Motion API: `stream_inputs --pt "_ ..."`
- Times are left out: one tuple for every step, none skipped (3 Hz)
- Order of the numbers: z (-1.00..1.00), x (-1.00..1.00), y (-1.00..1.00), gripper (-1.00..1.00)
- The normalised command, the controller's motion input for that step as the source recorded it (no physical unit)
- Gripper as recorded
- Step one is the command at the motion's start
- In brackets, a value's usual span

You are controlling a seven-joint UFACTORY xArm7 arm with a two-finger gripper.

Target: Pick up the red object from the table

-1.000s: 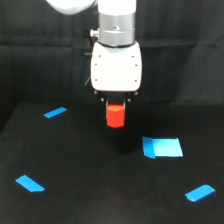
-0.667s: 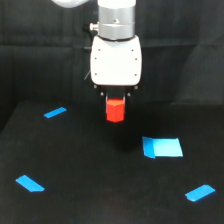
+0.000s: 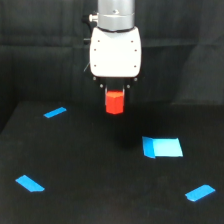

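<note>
- above the table (image 3: 100, 165), clear of its black surface, hangs the red object (image 3: 114, 102), clamped at its top between my fingers.
- my gripper (image 3: 115, 92) sits under my white head (image 3: 115, 51), and the block pokes out below it, narrower than the head.
- only the short dark tips of my fingers show at the block's upper corners; they are closed onto it from both sides.
- the block is upright, its lower face free, nothing touching it from beneath.
- down and toward the exterior view's right of the block lies a flat blue rectangle (image 3: 162, 147) on the table, well apart from it.
- toward the exterior view's left of the block, at about its height in the picture, lies a blue strip (image 3: 55, 112).
- two more blue strips lie far below the block, one toward the exterior view's left (image 3: 30, 183), one toward its right (image 3: 200, 192).
</note>
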Motion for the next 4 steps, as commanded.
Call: stream_inputs --pt "0.19 0.07 0.00 -1.00" --pt "0.14 0.02 -0.08 -1.00" --pt "0.17 -0.07 0.00 -0.95" --pt "0.11 -0.07 -0.03 -1.00"
